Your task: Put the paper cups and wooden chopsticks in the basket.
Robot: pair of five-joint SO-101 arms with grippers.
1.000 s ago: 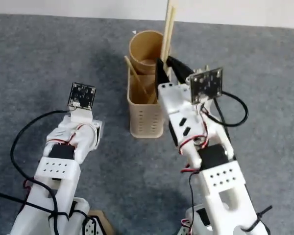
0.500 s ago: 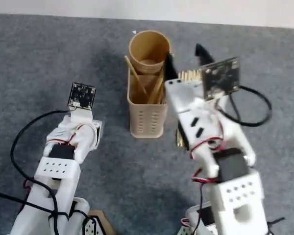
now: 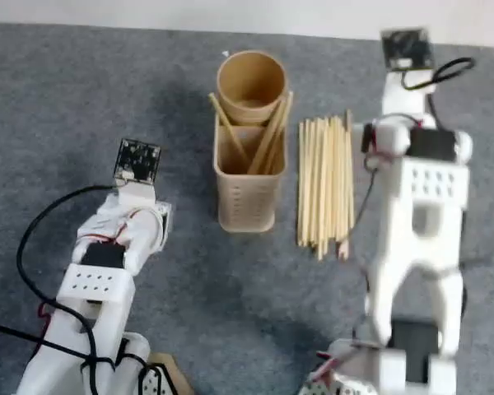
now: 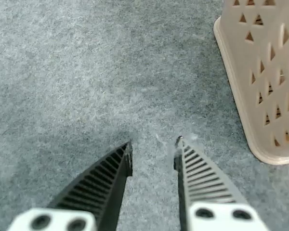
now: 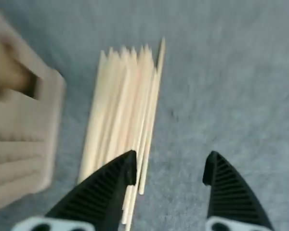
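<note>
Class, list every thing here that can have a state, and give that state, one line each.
basket: upright, partly filled.
paper cup: upright, mouth up, at the basket's far end.
leaning chopsticks: propped inside the basket.
loose chopsticks: lying flat in a bundle beside the basket.
left claw: open, empty.
right claw: open, empty, near the loose chopsticks.

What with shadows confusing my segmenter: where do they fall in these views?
High view: soft, even light, a darker patch on the carpet near the basket. Left wrist view: small shadow under the left gripper. Right wrist view: chopsticks cast hardly any.
</note>
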